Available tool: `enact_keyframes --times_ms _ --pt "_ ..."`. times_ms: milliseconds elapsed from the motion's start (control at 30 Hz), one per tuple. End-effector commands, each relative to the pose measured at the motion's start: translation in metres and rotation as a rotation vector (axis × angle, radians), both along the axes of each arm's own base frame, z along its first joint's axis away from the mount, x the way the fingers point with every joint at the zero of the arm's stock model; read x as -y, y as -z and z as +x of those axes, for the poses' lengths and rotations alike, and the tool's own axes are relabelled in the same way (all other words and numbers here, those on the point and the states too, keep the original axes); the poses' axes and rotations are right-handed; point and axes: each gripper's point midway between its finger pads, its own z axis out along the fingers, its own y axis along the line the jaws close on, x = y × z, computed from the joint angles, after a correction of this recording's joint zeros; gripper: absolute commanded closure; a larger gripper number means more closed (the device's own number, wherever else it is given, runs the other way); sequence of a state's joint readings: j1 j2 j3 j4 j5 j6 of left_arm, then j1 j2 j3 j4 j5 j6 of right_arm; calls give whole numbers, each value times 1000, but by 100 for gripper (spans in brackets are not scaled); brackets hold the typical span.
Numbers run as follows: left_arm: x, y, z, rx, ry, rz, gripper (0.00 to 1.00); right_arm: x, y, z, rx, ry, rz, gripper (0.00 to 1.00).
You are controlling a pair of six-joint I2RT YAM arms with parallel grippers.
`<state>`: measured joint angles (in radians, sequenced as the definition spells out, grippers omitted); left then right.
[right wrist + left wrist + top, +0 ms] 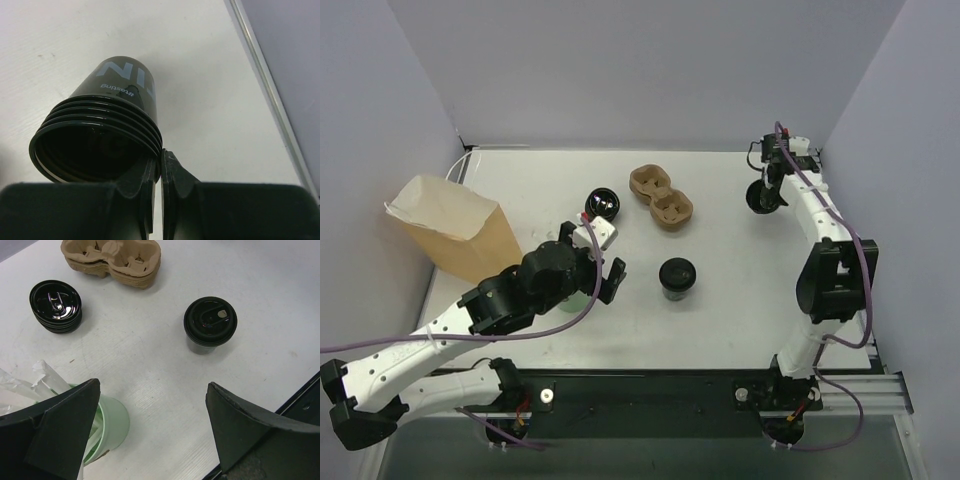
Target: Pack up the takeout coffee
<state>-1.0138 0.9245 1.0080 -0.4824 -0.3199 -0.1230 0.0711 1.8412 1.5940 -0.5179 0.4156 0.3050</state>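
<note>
The takeout coffee (677,277), a short clear cup with a black lid, stands upright mid-table; in the left wrist view it (210,322) is ahead and to the right. My left gripper (600,275) (152,390) is open and empty, held above the table to the left of the coffee. A green cup with white straws (107,425) stands below its left finger. My right gripper (767,190) (160,157) is at the far right, shut on the rim of a stack of lidless black cups (100,135).
A brown paper bag (450,235) stands open at the left. A cardboard cup carrier (661,197) (112,260) lies at the back centre. A stack of shiny black lids stands beside it. The table's near edge (300,395) is close to my left gripper.
</note>
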Motion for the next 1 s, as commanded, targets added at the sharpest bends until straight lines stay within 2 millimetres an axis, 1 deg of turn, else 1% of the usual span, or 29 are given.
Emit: enact_keyframes --times_ms 0,33,67,200,267,333,400,433,467,600,700,733,800,833,967 --pt "11 -12 1 21 25 -52 3 -3 -14 -36 2 78 212 100" --pt "12 -11 0 18 29 -51 3 -13 -12 -40 -4 62 262 100" --pt "13 -9 0 13 33 -47 3 -2 -2 -49 -25 105 289 100" --pt "16 -5 -1 1 40 -42 3 -8 2 -59 -32 127 381 96" --pt "17 -2 -2 -10 45 -37 3 -13 5 -59 -39 127 453 94" --pt "18 -1 -2 -18 42 -38 3 -12 11 -69 -83 153 459 95" --pt "18 1 -2 -27 42 -41 3 -12 18 -73 -93 164 463 95" --pt "18 4 -3 -35 42 -41 3 -17 20 -73 -101 155 488 94" --pt "18 4 -3 -39 40 -40 3 -17 22 -73 -107 157 500 94" --pt "20 12 -4 -68 37 -29 3 -14 26 -74 -117 171 513 91" --pt "20 13 -4 -81 31 -24 3 -11 25 -73 -113 170 502 87" --pt "19 13 -5 -86 31 -23 3 -10 22 -71 -105 167 503 84" --pt "19 13 -5 -93 31 -19 3 -7 19 -69 -96 160 504 80" --pt "20 12 -6 -94 33 -23 3 -5 17 -67 -91 159 499 75" --pt "19 11 -7 -101 29 -26 3 -3 6 -54 -61 135 507 69"
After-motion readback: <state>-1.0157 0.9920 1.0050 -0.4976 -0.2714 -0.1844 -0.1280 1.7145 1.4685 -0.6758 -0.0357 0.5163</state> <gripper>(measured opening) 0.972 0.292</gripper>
